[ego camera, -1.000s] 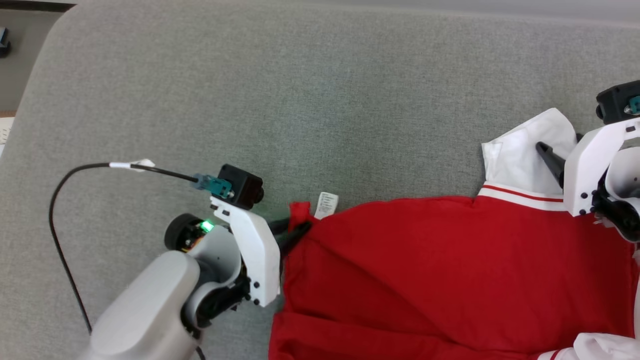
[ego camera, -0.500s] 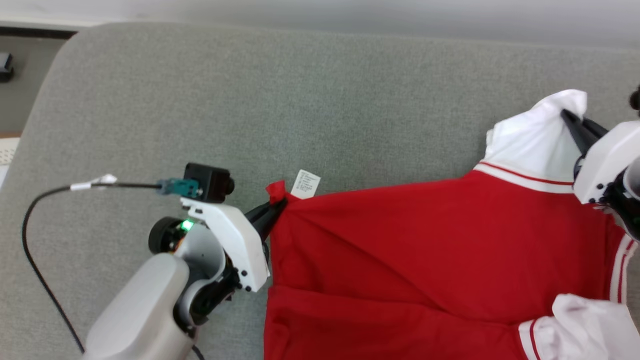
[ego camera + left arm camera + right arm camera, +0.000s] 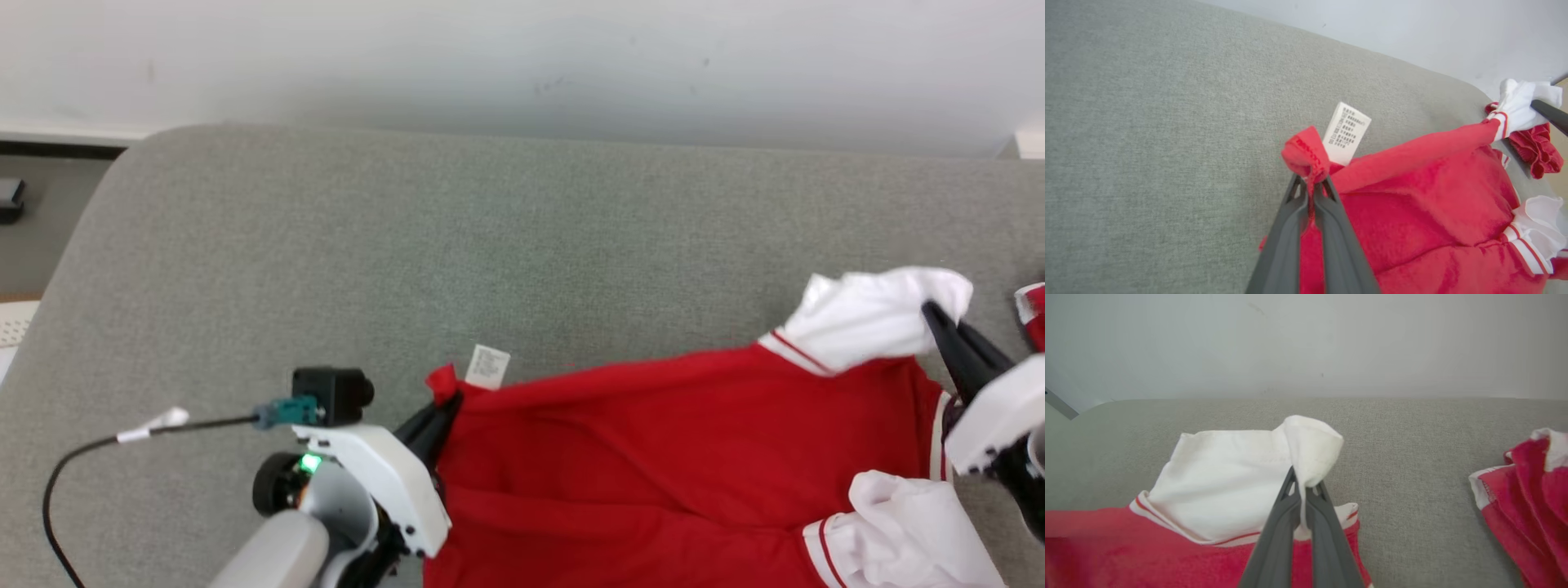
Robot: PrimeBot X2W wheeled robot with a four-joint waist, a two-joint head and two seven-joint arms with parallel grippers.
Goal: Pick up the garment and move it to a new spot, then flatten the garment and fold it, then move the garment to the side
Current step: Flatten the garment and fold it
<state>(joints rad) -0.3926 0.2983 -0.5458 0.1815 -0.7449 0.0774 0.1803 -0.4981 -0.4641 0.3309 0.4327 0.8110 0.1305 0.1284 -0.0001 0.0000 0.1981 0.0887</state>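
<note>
Pinching a bunched red corner of the garment (image 3: pixel 669 441), the left gripper (image 3: pixel 1310 183) has its fingers pressed together on the cloth, just beside the white care label (image 3: pixel 1346 132). The right gripper (image 3: pixel 1304 482) is likewise clamped tight, on a fold of the garment's white sleeve (image 3: pixel 1229 477). The red upper edge runs taut between the two grips, over the grey upholstered surface (image 3: pixel 408 245). A second white sleeve (image 3: pixel 906 523) lies crumpled near the right arm. Another red cloth (image 3: pixel 1527 498) lies apart, farther right.
</note>
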